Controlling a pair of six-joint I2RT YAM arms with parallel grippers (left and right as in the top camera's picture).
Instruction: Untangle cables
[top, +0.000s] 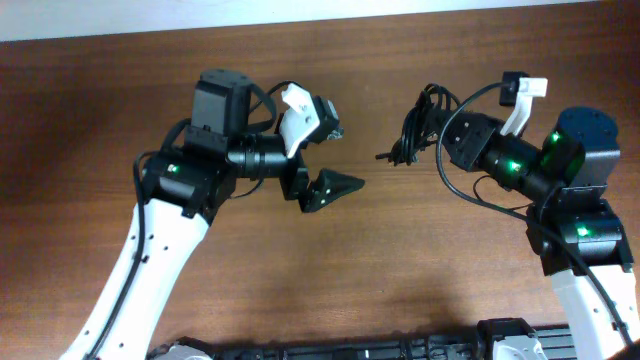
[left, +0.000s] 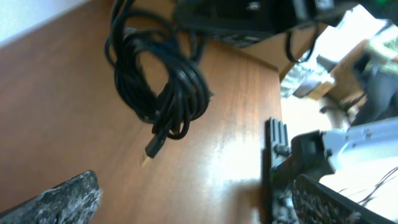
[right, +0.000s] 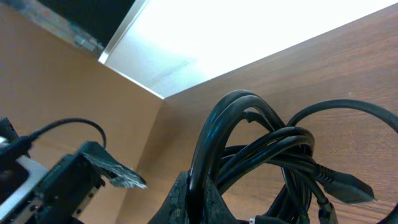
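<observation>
The cables are a bundle of thin black cords in tangled loops, hanging well above the brown table right of centre. My right gripper is shut on one loop of the cables, with the cord pinched between its fingers. A plug end sticks out at the left. My left gripper stands open to the left of the bundle, apart from it, with nothing between its fingers. In the left wrist view the cables hang ahead with a small plug dangling below.
A black rail runs along the table's near edge. The table's far edge meets a white wall. The right arm's own thicker wire arcs beside the bundle.
</observation>
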